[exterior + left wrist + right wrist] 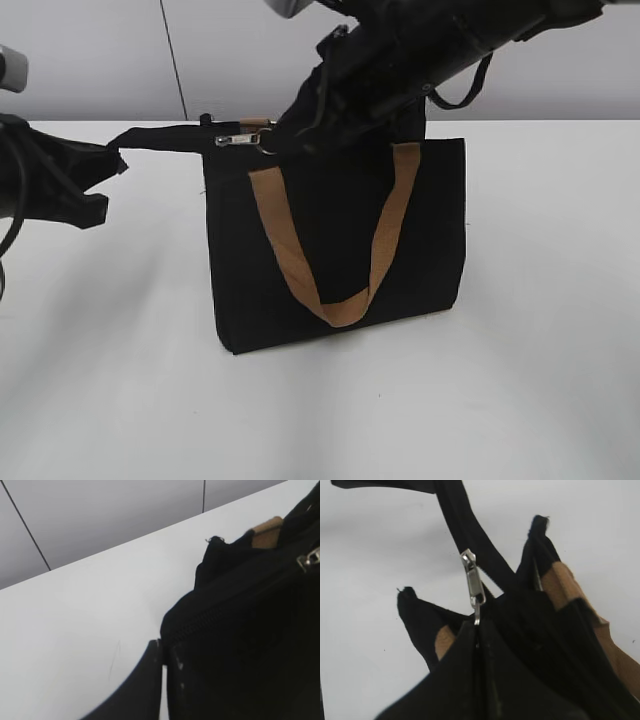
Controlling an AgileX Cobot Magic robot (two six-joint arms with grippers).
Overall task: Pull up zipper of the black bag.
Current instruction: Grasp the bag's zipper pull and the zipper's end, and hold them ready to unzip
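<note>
**Slider sits just off the right end effector's tips, zip line running left toward the other arm**

The black bag [335, 240] stands upright on the white table [520, 380], its tan strap handle [335, 300] hanging in a loop down the front face. The zipper [240, 140] lies at the top edge, near the bag's left corner in the exterior view, a small silver slider lying flat along the zip line.

The right end effector [477, 630] comes down on the bag's top from the right. In the right wrist view its two dark fingers are pressed together with the slider's pull [476, 617] running down toward the seam between them, so it appears clenched on the zipper [474, 582]; the ring itself shows between the pull and the fingertips.

The left end effector [85, 195] is at the far left, gripping the black fabric tail [160, 138] that extends from the bag's top corner. In the left wrist view its fingers [150, 680] are closed on black cloth, holding the bag's end taut.

The zip line's long axis runs left to right along the bag top, from the held tail toward the right arm. The right end effector is the nearer to the slider, practically on it; the left is well apart, acting as anchor. I judge the coming pull must travel along that axis, against the left arm's hold.
</note>
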